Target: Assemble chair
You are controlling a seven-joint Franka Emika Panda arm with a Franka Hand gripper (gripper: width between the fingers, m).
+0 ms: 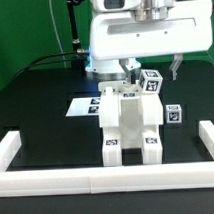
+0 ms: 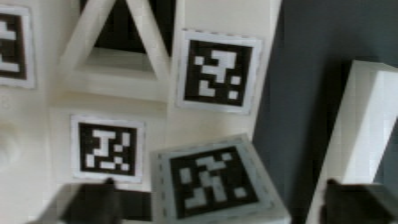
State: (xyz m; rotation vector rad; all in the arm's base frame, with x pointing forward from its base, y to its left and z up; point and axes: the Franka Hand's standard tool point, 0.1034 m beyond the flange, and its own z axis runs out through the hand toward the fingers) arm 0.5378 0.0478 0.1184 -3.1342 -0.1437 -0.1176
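Observation:
The partly built chair (image 1: 130, 119) stands upright in the middle of the black table, white blocks with square tags on its front feet. A small tagged cube (image 1: 151, 80) sits tilted at its upper back corner. My gripper (image 1: 153, 68) hangs straight over that cube, one finger on each side. In the wrist view the cube (image 2: 214, 180) lies between the dark fingertips (image 2: 89, 202) of the gripper (image 2: 217, 205), with a gap on both sides, so the jaws are open and hold nothing. The chair's X-braced panel (image 2: 125, 40) and tagged blocks fill the space beyond the cube.
Another tagged cube (image 1: 173, 115) rests on the table toward the exterior view's right of the chair. The marker board (image 1: 87, 104) lies flat behind the chair toward the left. White border rails (image 1: 58, 180) run along the front and both sides.

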